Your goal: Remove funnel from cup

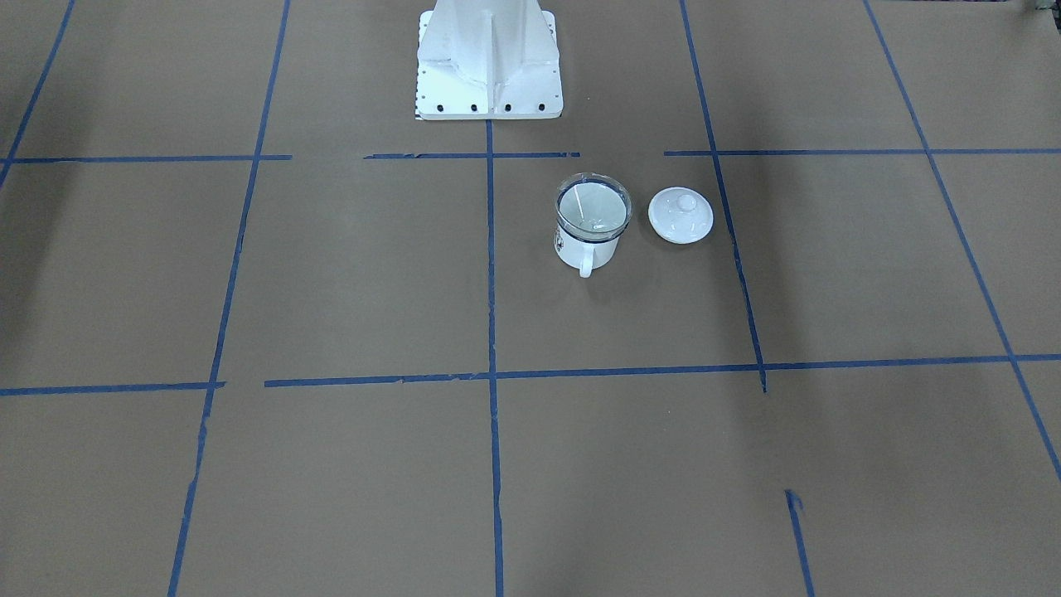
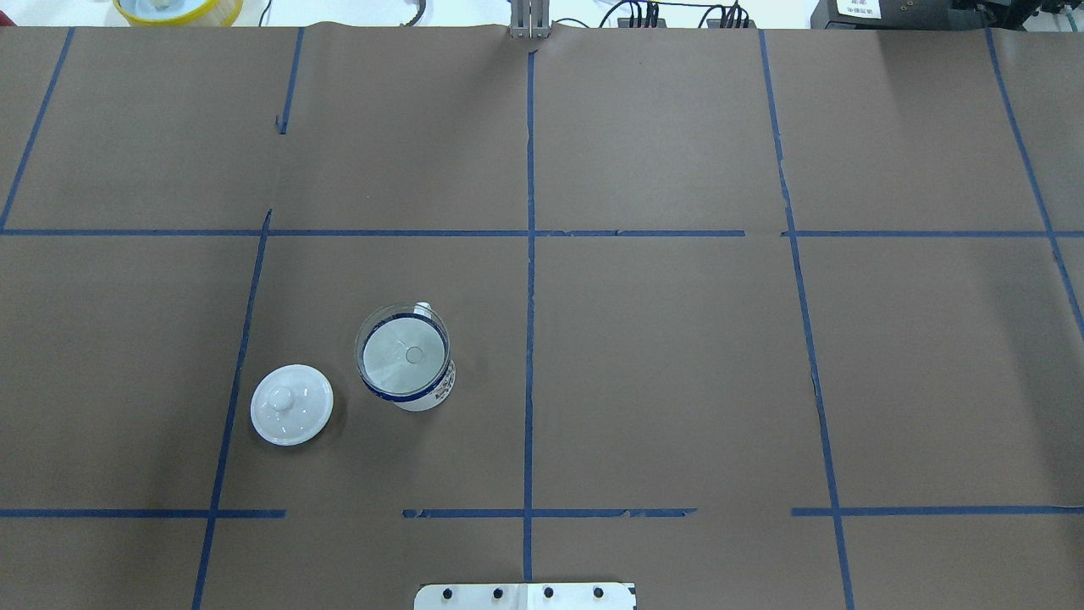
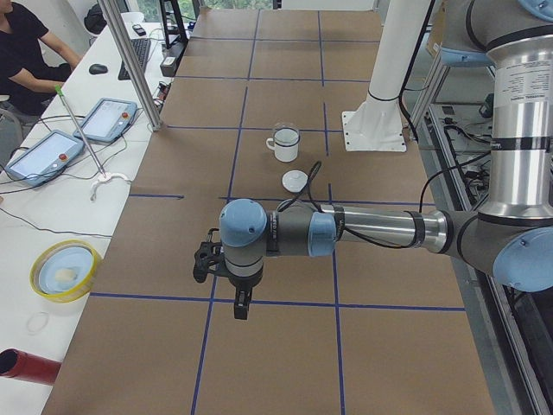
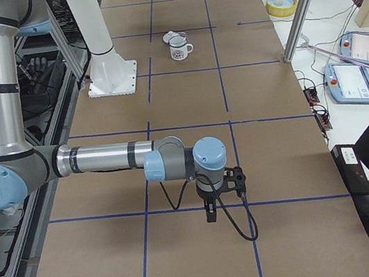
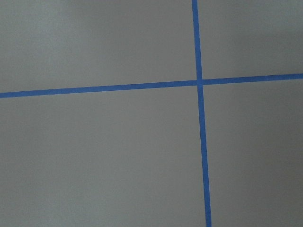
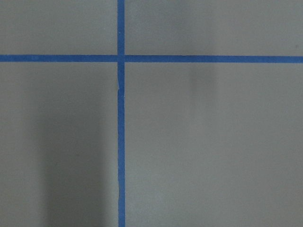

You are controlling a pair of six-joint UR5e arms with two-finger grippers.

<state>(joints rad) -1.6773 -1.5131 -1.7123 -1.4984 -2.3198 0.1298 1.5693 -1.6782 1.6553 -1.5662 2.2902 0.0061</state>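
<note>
The clear funnel [image 1: 593, 209] sits in the white mug with the blue rim [image 1: 580, 249], its round rim standing above the mug's mouth. In the overhead view the funnel [image 2: 398, 363] and the cup [image 2: 428, 396] stand left of the centre tape line. The cup also shows in the left side view [image 3: 283, 143] and the right side view [image 4: 180, 50]. My left gripper [image 3: 240, 307] hangs over the table far from the cup, seen only from the side. My right gripper [image 4: 210, 212] does too. I cannot tell whether either is open or shut. Both wrist views show only brown paper and blue tape.
A white round knobbed lid [image 1: 680, 215] lies beside the cup, to its left in the overhead view [image 2: 291, 405]. The robot's white base [image 1: 489, 58] stands close behind the cup. A yellow-rimmed bowl [image 3: 65, 270], tablets and a seated person are on the side bench.
</note>
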